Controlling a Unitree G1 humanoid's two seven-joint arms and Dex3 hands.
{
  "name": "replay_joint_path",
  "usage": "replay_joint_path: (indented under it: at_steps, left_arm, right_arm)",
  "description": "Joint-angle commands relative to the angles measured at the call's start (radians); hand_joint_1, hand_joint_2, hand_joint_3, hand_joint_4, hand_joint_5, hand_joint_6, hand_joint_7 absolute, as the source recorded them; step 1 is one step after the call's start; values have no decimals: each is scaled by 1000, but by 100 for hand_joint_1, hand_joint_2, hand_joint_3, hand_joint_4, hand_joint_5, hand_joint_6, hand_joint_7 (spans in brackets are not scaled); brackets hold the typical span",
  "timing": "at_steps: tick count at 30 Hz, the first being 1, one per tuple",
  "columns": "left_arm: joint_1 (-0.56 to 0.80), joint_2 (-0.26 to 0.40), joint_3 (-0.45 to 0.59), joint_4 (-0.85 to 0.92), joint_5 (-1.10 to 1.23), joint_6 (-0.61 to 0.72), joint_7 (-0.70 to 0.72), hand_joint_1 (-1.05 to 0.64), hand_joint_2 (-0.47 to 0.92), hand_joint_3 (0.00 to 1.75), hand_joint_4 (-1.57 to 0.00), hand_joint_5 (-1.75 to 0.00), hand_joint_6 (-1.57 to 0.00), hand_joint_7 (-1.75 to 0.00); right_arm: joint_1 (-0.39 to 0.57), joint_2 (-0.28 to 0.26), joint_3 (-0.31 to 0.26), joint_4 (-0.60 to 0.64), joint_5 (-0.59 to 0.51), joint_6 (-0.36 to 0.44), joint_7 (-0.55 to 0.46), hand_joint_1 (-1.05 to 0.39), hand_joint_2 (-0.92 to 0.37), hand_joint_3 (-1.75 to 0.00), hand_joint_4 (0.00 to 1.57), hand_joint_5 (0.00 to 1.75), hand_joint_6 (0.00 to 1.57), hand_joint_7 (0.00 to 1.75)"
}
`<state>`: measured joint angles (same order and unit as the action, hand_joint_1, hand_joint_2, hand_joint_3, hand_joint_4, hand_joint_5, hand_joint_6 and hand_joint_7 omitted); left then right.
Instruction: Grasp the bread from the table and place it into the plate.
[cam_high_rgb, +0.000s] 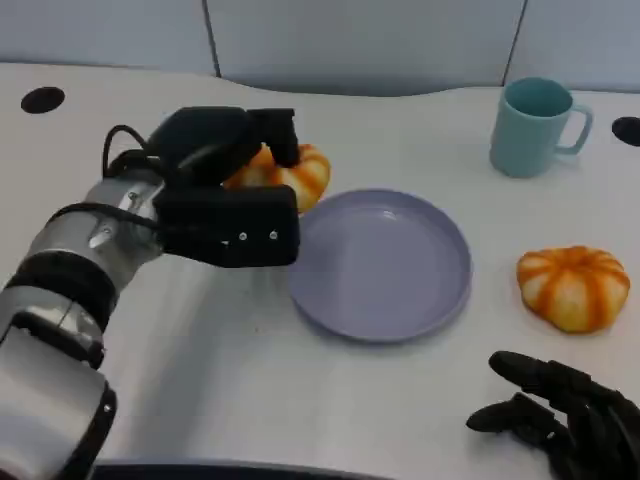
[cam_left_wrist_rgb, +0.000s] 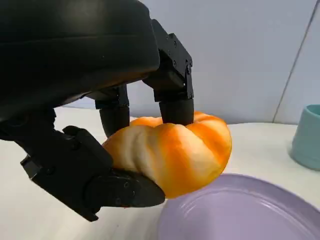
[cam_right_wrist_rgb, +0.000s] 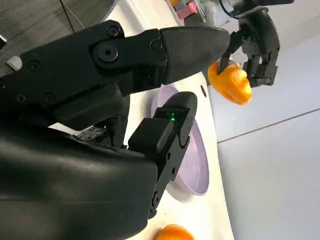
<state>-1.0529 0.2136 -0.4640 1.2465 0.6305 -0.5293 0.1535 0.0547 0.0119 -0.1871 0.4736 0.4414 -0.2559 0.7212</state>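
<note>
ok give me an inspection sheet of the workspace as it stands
surface: white table, two dark round holes near the far corners
job's things: one bread held just off the purple plate's left rim; nothing on the plate
clutter: second bread on the table right of the plate; teal mug upright, far right
hands: left robot hand grips the bread from above and below; right robot hand low at the near right, holding nothing, fingers apart
cables: black cable looped at the left wrist
surroundings: pale wall panels behind the table
</note>
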Motion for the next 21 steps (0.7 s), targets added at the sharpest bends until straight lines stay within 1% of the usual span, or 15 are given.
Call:
replay_joint_path:
  at_steps: [1,7,9,11,14,19,21]
  left_arm:
    - [-28,-20,-18,-13,17,-3,8,-18,63,102,-85,-175,-67,-175]
    - [-31,-66,-66,-10,58,-19,25,-17,60,104,-86,-175,-66,-175]
    - [-32,-76,-78,-6,67,-18,27,-17,54,109,-89,-175,-67,-175]
    - [-32,-87,-86,0,72,-14,27,-18,54,113,-89,-175,-67,-175]
    - [-36,-101,-116,5,105,-3,46,-16,52,112,-88,-175,-67,-175]
    - [-33,-129,-141,22,127,-5,69,-18,55,107,-86,-175,-64,-175]
    - [-31,-140,-150,30,135,-4,87,-19,57,108,-86,-175,-64,-171]
  right_arm:
    - [19,-1,6,-6,-6,23,-20,-74,-92,-30,62,99,94,1]
    - [20,2,11,-4,-4,17,-12,-73,-92,-30,60,97,93,1]
    - [22,3,14,-9,-7,20,-17,-74,-92,-30,61,97,94,1]
    - [24,5,15,-11,-6,19,-18,-73,-92,-30,62,97,94,1]
    - [26,4,18,-13,-7,20,-19,-73,-92,-30,61,96,94,1]
    - [32,5,23,-23,-6,27,-27,-74,-92,-29,62,96,95,1]
    - [35,5,26,-29,-7,27,-28,-74,-92,-29,61,95,94,1]
